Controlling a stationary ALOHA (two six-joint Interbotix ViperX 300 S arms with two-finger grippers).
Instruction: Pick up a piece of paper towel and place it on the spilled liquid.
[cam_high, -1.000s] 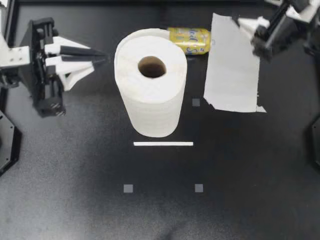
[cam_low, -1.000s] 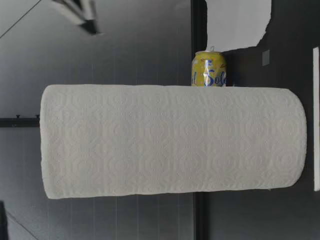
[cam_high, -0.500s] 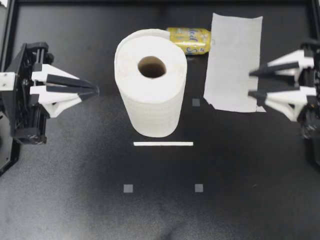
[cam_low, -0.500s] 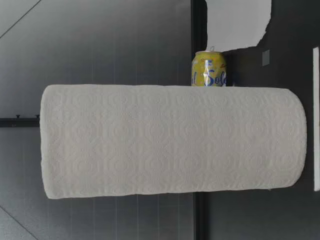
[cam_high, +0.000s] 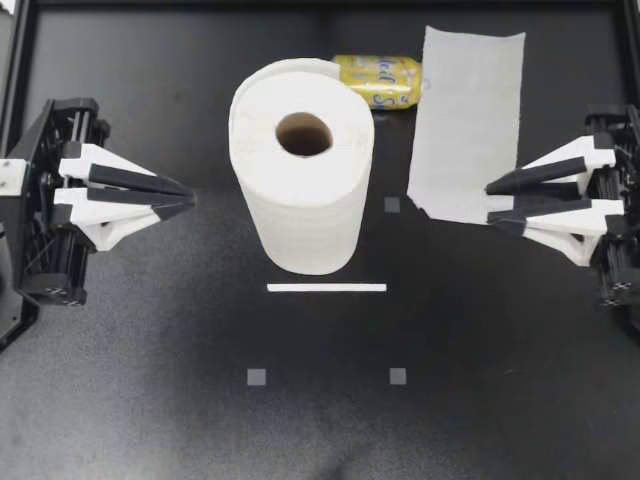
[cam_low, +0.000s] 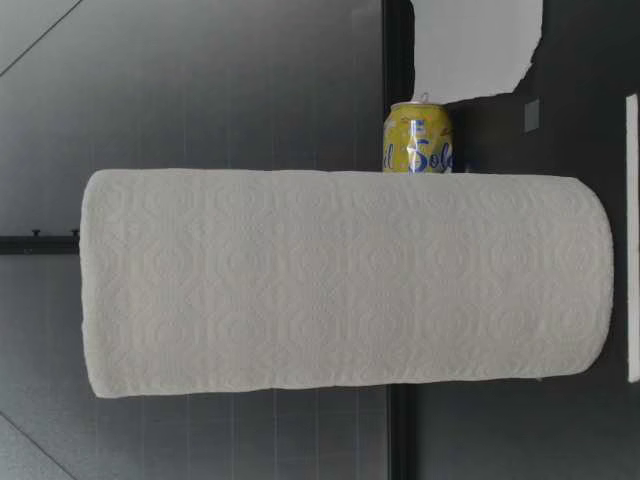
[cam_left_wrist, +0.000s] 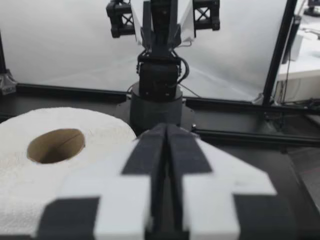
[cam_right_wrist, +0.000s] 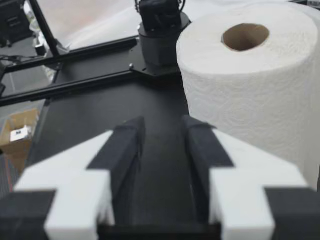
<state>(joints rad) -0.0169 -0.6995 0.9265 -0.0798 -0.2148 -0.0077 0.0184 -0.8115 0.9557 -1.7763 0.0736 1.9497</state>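
Observation:
A torn paper towel sheet (cam_high: 468, 120) lies flat on the black table at the back right, its far end beside a yellow can (cam_high: 380, 80) lying on its side. No liquid shows around it. A tall paper towel roll (cam_high: 302, 170) stands upright mid-table and fills the low view (cam_low: 340, 280). My left gripper (cam_high: 190, 195) points at the roll from the left, shut and empty (cam_left_wrist: 166, 135). My right gripper (cam_high: 491, 202) has its tips over the sheet's near right corner. It is open with a narrow gap and nothing in it (cam_right_wrist: 162, 127).
A thin white strip (cam_high: 326, 288) lies in front of the roll. Small grey square marks (cam_high: 257, 377) dot the table. The roll (cam_right_wrist: 250, 85) stands ahead of and beside my right gripper. In the low view the can (cam_low: 417, 138) shows behind the roll.
My right arm has pulled away from the sheet's far right corner to the table's right side, and its fingers have narrowed. My left gripper has drawn back a little. The sheet has stayed flat.

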